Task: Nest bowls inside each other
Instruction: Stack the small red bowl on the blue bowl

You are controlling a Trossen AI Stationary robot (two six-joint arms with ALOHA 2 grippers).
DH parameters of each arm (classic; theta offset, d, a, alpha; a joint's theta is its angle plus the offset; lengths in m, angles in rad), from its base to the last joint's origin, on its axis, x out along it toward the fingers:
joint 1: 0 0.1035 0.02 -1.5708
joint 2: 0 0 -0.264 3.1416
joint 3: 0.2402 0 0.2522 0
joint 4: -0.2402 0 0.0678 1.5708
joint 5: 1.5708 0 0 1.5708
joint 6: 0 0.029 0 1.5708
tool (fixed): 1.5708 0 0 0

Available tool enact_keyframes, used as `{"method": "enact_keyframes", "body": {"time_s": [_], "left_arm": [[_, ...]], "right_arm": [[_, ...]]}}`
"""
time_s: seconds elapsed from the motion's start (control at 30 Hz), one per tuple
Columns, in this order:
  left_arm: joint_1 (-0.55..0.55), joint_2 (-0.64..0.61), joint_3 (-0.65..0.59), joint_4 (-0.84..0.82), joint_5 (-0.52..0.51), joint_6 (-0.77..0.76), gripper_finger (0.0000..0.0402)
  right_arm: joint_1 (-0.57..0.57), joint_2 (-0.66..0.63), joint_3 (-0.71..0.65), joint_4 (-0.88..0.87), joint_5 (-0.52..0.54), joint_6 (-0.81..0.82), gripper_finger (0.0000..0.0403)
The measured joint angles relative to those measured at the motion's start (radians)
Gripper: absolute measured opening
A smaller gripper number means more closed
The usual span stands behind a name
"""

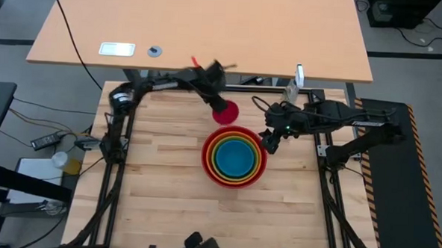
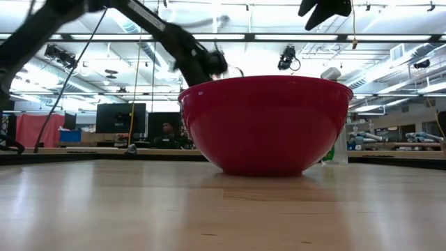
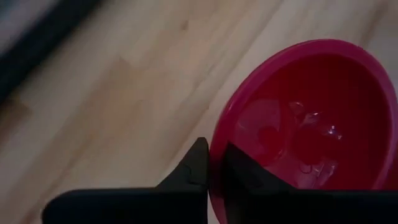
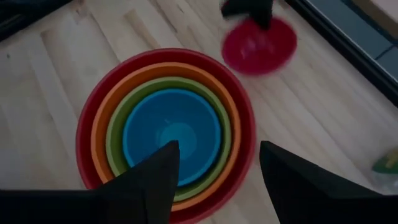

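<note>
Four bowls sit nested at the table's middle: red (image 1: 209, 162) outermost, then orange (image 4: 102, 118), lime green (image 4: 121, 112) and blue (image 1: 234, 156) innermost. The red bowl (image 2: 265, 125) rests on its base. Just beyond the stack, toward the far edge, is the small pink-magenta bowl (image 1: 227, 113), with my left gripper (image 1: 221, 104) shut on it. My right gripper (image 1: 269, 143) hangs open above the table at the stack's right side, holding nothing. In the low view the red bowl hides the pink one. My left gripper pinches the pink bowl's rim (image 3: 217, 146) on the bowl's left-far side, one finger (image 3: 245, 177) inside and the other finger (image 3: 189, 171) outside. The fingers slant down from the far left. Whether the bowl is clear of the table I cannot tell.
A bottle (image 1: 292, 88) stands at the table's far right edge, also seen in the low view (image 2: 336, 150). A lighter desk (image 1: 203, 26) lies beyond the far edge. Bare wood (image 1: 187, 212) stretches from the stack to the near edge.
</note>
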Motion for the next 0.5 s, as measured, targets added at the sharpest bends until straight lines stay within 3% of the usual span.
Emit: {"method": "enact_keyframes", "body": {"time_s": [0.2, 0.4, 0.5], "left_arm": [[-0.002, -0.181, 0.001, -0.062, 0.2, 0.007, 0.0017], [-0.232, -0.218, 0.001, -0.118, 0.223, -0.052, 0.0017], [-0.343, -0.187, 0.001, -0.108, 0.179, -0.087, 0.002]], "right_arm": [[-0.044, -0.071, 0.0, -0.098, 0.026, 0.043, 0.0228], [-0.163, -0.129, 0.0, -0.132, 0.026, 0.0, 0.0228], [-0.223, -0.14, 0.0, -0.118, 0.014, -0.061, 0.0228]]}}
